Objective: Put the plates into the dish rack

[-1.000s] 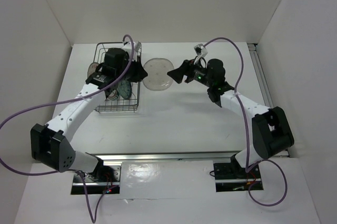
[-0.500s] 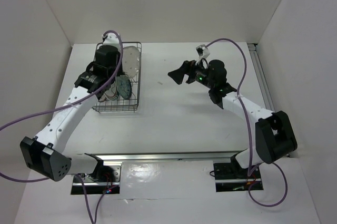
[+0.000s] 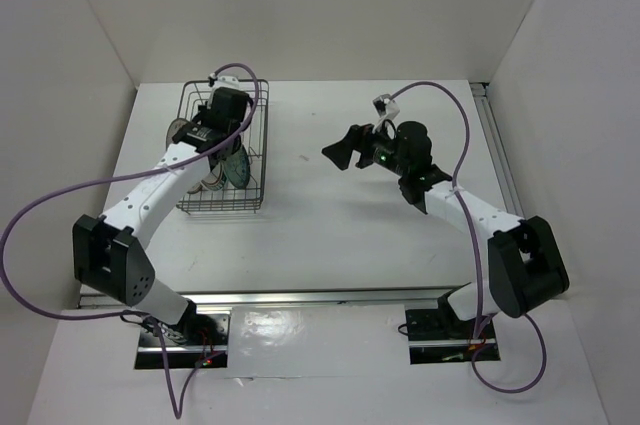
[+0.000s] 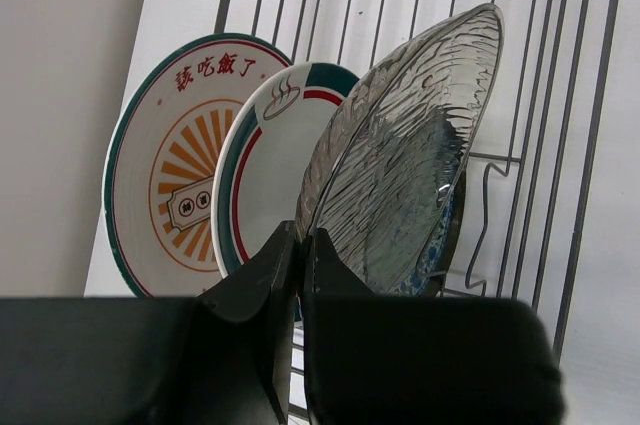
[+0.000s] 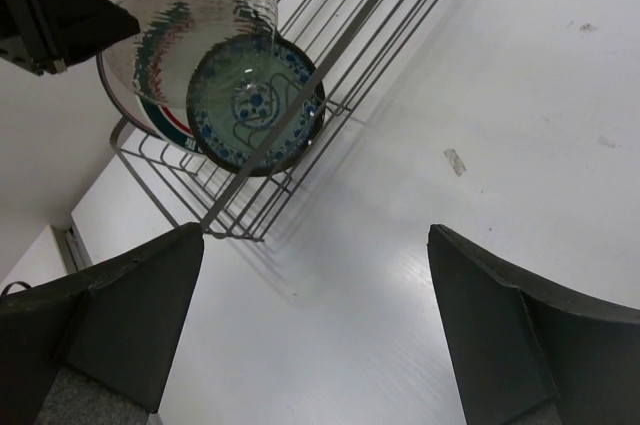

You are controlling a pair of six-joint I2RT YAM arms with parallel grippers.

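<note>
A white table (image 3: pixel 340 235) sits enclosed by plain white walls (image 3: pixel 330 5) under even light.

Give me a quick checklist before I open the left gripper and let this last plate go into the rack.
1. Left gripper shut on the clear ribbed plate: ok.
2. Held plate lined up next to the other plates in the dish rack: ok.
3. Its lower edge seated between divider prongs: cannot tell, it is hidden behind the gripper.
4. Orange sunburst plate, red-and-teal rimmed plate and teal patterned plate standing in the rack: ok.
5. Right gripper open, empty and well away from the rack: ok.
</note>
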